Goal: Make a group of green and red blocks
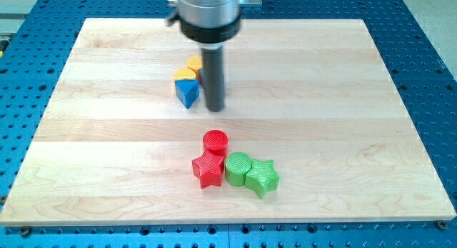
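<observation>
A red cylinder [215, 142], a red star [208, 170], a green cylinder [238, 166] and a green star [262, 177] lie bunched together at the view's lower middle, touching one another. My tip [215, 107] stands above them in the view, apart from the red cylinder. It is just to the right of a blue block [186, 92].
A yellow block [186, 74] sits on the top side of the blue one, and another yellow block [194, 63] lies just beyond, partly hidden by the rod. The wooden board [107, 169] ends at a blue perforated table.
</observation>
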Available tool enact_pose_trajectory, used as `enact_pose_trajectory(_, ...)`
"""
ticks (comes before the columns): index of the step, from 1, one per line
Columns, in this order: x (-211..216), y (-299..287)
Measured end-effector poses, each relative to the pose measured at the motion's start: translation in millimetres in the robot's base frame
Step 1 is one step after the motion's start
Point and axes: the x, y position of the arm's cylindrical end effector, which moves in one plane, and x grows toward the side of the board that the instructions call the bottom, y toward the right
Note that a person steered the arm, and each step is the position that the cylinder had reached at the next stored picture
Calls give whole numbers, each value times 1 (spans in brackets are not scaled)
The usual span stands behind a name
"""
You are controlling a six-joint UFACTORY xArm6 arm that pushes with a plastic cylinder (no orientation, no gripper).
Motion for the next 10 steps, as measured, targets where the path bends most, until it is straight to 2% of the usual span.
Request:
enact_pose_trajectory(1,28,71)
enact_pose_trajectory(2,110,136)
enact_pose_trajectory(3,154,133)
enact_pose_trajectory(4,183,101)
enact_pose_trajectory(5,177,80)
enact_pose_trajectory(6,154,84)
enact_pose_trajectory(7,149,24)
enact_pose_trajectory(9,189,11)
enact_pose_trajectory(10,189,-54)
